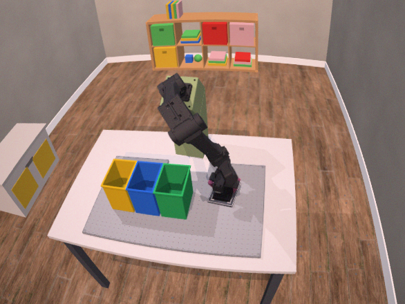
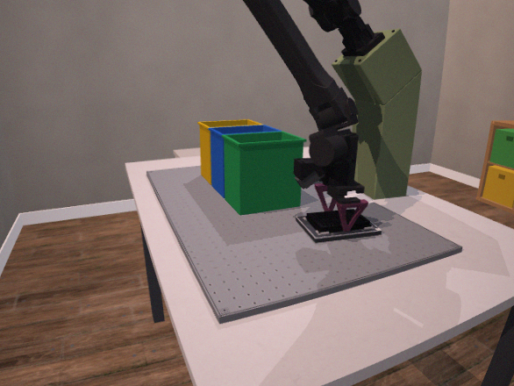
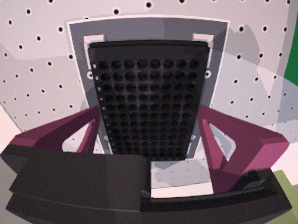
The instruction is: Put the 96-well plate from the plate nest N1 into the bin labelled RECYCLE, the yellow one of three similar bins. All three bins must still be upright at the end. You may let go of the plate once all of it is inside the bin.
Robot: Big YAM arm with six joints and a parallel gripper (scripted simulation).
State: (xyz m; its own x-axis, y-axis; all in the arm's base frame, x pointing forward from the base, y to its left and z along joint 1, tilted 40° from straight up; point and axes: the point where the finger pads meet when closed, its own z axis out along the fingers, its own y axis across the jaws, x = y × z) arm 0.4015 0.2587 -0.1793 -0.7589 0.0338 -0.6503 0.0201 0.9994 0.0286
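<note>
The black 96-well plate (image 3: 148,99) lies flat in its grey plate nest (image 2: 338,225) on the perforated mat, right of the bins. It also shows in the top view (image 1: 222,196). My gripper (image 3: 148,110) is open, lowered over the plate, with one purple finger on each long side of it; the fingers stand apart from the plate's sides. In the exterior view the fingertips (image 2: 341,215) reach down to plate level. The yellow bin (image 1: 118,184) stands upright at the far left of the row of three.
A blue bin (image 1: 144,188) and a green bin (image 1: 173,191) stand upright next to the yellow one; the green one is closest to the nest. The arm's olive pedestal (image 2: 383,118) rises behind the nest. A white cabinet (image 1: 24,167) stands left of the table.
</note>
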